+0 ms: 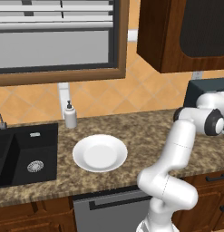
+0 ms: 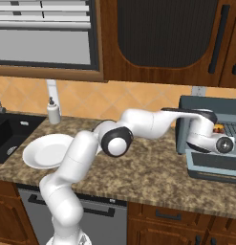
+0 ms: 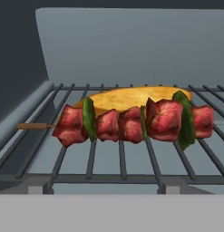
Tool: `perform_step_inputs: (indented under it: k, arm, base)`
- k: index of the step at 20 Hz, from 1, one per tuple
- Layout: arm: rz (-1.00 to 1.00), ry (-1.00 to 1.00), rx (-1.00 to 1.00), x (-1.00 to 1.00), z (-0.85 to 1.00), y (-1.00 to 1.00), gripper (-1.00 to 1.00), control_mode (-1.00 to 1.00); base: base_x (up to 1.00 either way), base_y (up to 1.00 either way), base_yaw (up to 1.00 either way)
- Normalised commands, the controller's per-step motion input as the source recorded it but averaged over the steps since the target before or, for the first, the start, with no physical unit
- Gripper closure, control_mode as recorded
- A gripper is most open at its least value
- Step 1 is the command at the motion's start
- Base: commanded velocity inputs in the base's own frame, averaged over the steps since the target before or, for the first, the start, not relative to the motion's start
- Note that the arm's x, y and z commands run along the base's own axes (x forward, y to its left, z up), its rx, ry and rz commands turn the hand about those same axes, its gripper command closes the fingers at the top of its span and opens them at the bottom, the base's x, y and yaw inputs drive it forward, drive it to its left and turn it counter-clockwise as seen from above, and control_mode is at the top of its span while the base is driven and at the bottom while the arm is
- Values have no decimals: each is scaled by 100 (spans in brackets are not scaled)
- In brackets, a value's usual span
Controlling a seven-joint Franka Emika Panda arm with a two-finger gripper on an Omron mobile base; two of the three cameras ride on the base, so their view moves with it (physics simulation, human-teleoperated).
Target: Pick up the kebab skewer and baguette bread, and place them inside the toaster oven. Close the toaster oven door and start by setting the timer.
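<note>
The counter [image 1: 145,131] carries the oven [image 2: 210,143] at its right end, door [image 2: 212,167] dropped open toward the front edge. A bare plate [image 1: 99,152] sits mid-counter beside the sink [image 1: 22,154]. The arm reaches right, its hand at the oven mouth.

On the rack [image 3: 122,158], the baguette [image 3: 131,97] lies toward the back and the skewer [image 3: 131,122] lies across the bars just in front of it, stick end pointing to the left wall. Both look light. The loaf is stiff and crusty; the skewer's chunks look slick and could turn on the stick, so the bare stick end is the surest hold.

The gripper's jaws cannot be made out, so whether they are spread is unclear; nothing looks pinched.

The door looks rigid and hinged low; best taken at its bar handle.
</note>
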Motion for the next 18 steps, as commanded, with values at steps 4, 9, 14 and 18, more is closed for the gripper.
perform_step_inputs:
  k: [4, 9, 14, 18]
  arm:
    - [0, 0, 0, 1, 2, -1, -100, -100]
    - [0, 0, 0, -57, 21, -14, -100, -100]
    - [0, 0, 0, -70, 9, -2, -100, -100]
    - [0, 0, 0, -72, 0, 6, -100, -100]
  base:
    - [0, 0, 0]
    - [0, 0, 0]
    - [0, 0, 0]
    - [0, 0, 0]
